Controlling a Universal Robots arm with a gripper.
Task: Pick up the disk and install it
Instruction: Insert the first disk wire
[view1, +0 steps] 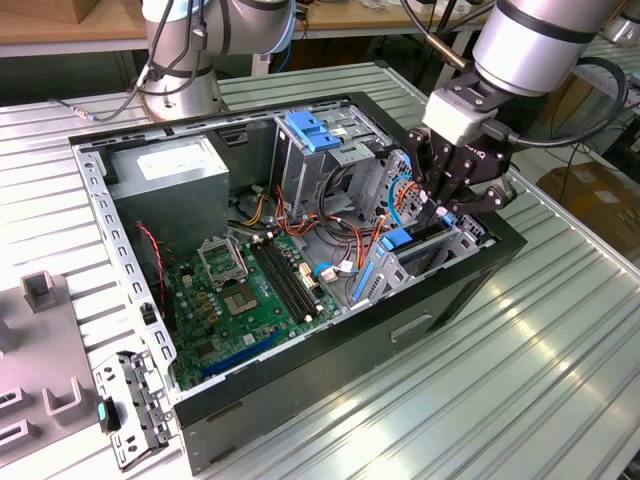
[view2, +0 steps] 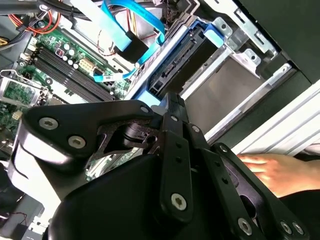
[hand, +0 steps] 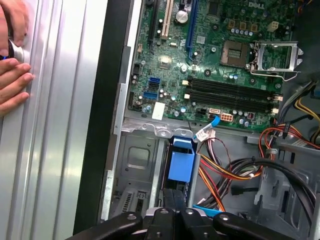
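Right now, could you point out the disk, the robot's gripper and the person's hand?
disk (view2: 175, 64): second wrist view, dark edge between its blue rails.
gripper (view1: 443, 206): exterior view, its lower tip.
hand (view2: 277, 172): second wrist view, middle of the hand.

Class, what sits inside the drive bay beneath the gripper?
The disk, on edge in blue rails, inside the bay. The gripper covers part of it; its label is hidden.
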